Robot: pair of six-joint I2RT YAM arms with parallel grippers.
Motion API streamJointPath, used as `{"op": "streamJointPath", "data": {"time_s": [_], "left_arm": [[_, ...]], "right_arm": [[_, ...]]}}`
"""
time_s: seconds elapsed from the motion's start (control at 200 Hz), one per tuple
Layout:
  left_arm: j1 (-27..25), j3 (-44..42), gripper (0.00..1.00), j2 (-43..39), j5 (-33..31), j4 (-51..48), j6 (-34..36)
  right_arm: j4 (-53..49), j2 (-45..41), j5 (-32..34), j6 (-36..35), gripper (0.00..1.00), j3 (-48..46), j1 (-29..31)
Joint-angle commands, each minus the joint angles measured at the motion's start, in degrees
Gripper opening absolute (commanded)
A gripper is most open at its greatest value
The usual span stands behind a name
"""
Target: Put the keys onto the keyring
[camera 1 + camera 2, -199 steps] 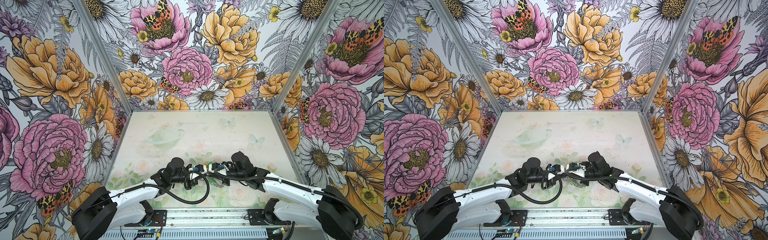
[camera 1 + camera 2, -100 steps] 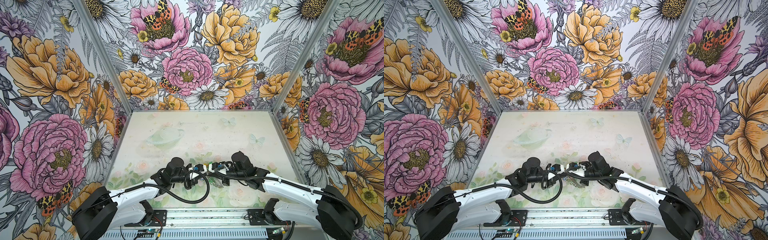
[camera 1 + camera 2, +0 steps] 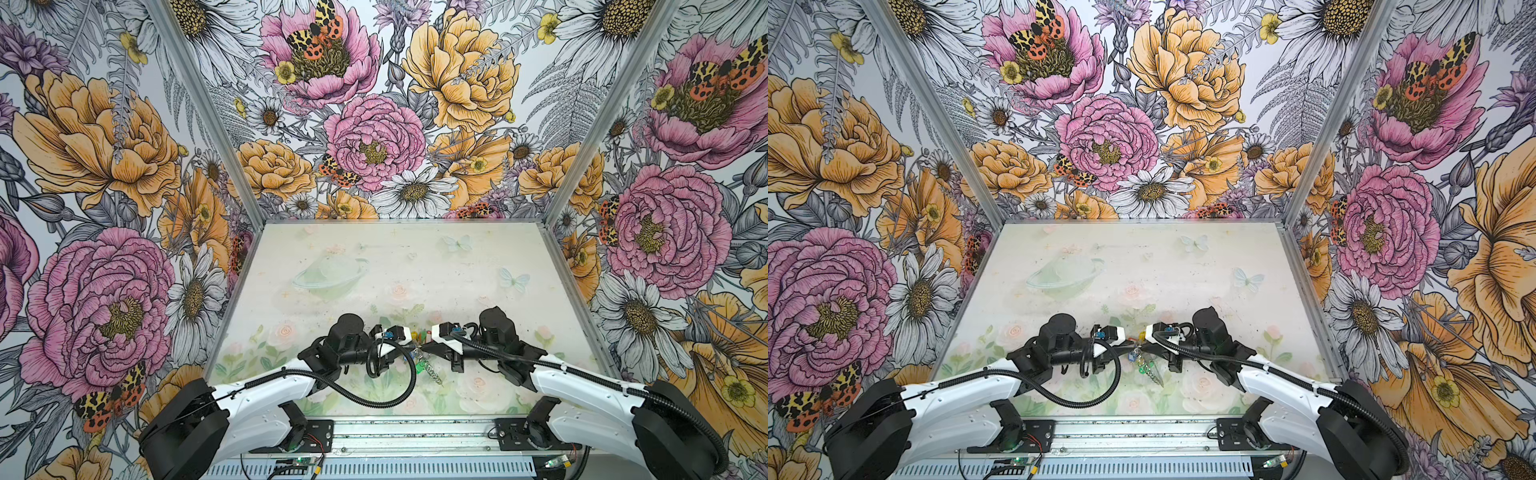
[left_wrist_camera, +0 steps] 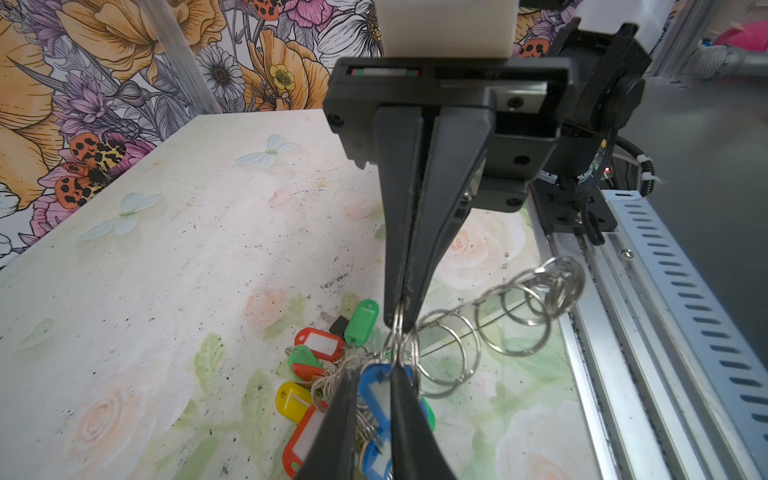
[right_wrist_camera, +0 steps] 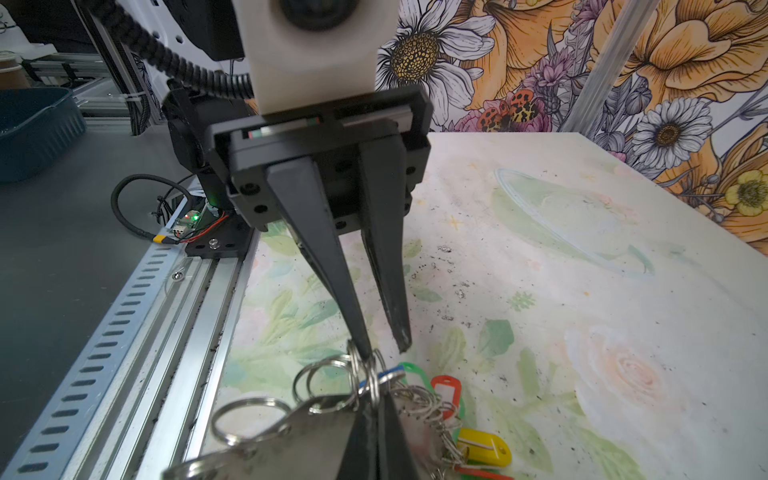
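1. Keyring (image 5: 299, 434): flat grey metal band, matte. Its edge is fringed w/ thin shiny silver rings (image 4: 559, 276), round wire loops overlapping like a coil.
2. Keys (image 4: 320, 345): small oblong glossy plastic tags w/ rounded ends, in red, green, yellow and blue. Each has a white label window + small metal ring, all bunched in a tangle of rings.
3. Location: in both top views the bunch sits at 6 o'clock on the table (image 3: 415, 266), close to the front rail (image 4: 665, 291), just under where the two gripper tips meet. Green tag (image 3: 420, 368) is the easiest marker.
4. R gripper (image 4: 401, 322): black tapered fingers clamped tight on the keyring. Left wrist view shows a silver ring pinched at the tips; its own wrist view shows the grey band.
5. L gripper (image 5: 385, 352): jaws parted, clear gap betw. the tips, nothing gripped. One fingertip (image 5: 356, 332) touches the rings. Blue tag (image 4: 380, 390) shows through the gap in its own cam.
6. Table: pale matte printed sheet w/ faded roses, leaves, butterflies, scuffed w/ black specks. Rail: slotted brushed alu.
7. Vs 1 s ago: both grippers are slightly higher and the right one has turned a little; the bunch shows more in the top views.
8. Text: label windows are plain white; nothing else legible.
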Motion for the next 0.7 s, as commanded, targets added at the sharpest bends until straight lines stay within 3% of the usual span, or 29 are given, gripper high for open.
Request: {"op": "streamJointPath", "data": {"time_s": [0.0, 0.25, 0.696], "left_arm": [[0.43, -0.75, 0.18, -0.48, 2.28, 1.71, -0.64], [0.43, -1.06, 0.16, -1.14, 3.24, 1.67, -0.29], [0.33, -0.47, 0.00, 0.95, 1.23, 1.69, 0.13]], "right_arm": [[10.70, 0.81, -4.12, 2.05, 0.00, -0.19, 0.13], [12.30, 2.42, -0.45, 2.23, 0.00, -0.08, 0.13], [21.07, 2.72, -1.17, 6.65, 0.00, -2.21, -1.29]]}}
